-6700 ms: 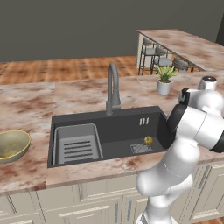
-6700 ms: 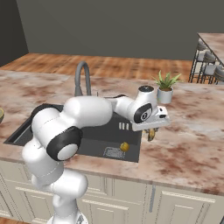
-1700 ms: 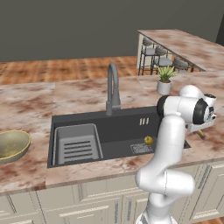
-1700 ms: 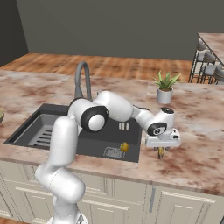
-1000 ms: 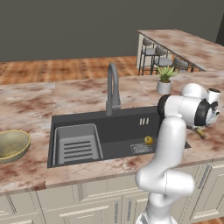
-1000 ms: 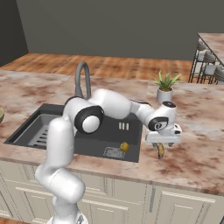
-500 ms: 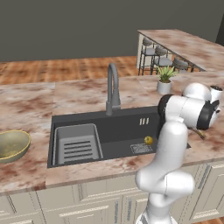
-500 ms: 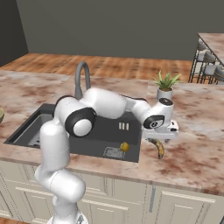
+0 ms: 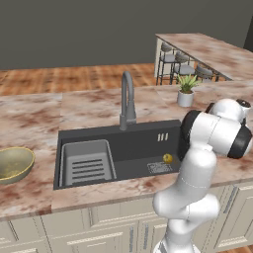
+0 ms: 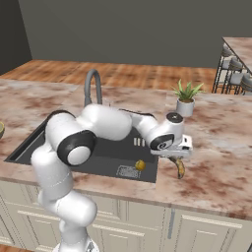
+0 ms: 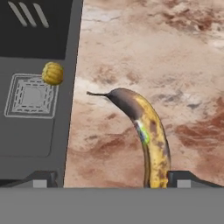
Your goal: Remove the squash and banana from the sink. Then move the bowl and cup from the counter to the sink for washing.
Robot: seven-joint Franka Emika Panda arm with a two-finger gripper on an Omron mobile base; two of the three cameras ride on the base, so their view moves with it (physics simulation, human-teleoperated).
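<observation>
Inside sink [image 9: 148, 143], only squash [image 11: 52, 73] (banana [image 11: 146, 133] on counter [image 10: 221, 147]).

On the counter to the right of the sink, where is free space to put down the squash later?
Bare counter lies between the banana and the potted plant, and further right of both. The strip between the sink edge and the banana is narrow. The squash is in the sink.

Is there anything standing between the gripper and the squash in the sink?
Nothing visible does. The gripper is over the counter by the banana, and the squash lies alone on the bare sink floor beside the drain; only the sink's edge runs between them.
</observation>
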